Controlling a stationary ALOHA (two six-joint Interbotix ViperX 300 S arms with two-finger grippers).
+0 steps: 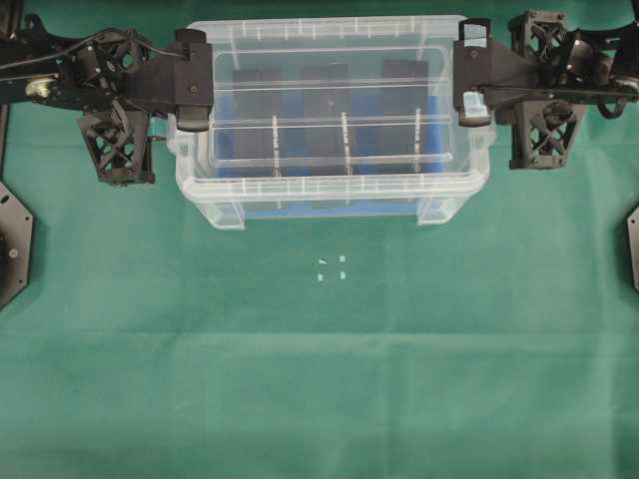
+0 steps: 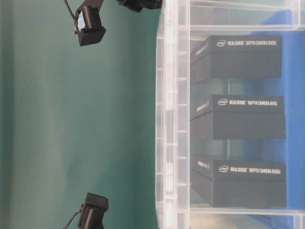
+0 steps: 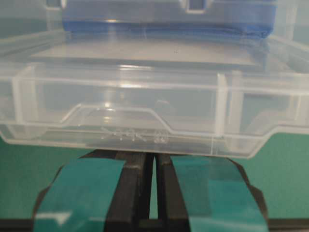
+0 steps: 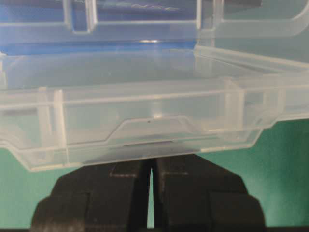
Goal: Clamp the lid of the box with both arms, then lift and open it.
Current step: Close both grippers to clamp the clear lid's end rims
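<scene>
My left claw (image 1: 192,95) is shut on nothing just under the left short edge of the clear lid (image 1: 329,100), my right claw (image 1: 471,85) likewise under its right edge. The lid is above the clear box (image 1: 329,195), which sits on green cloth (image 1: 319,379) with black RealSense cases (image 2: 238,117) inside.

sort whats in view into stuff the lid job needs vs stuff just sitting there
Needed: lid, box, left gripper, right gripper, both shut on nothing just under the lid's ends.

Just there: black cases inside the box, small white marks on the green cloth.
</scene>
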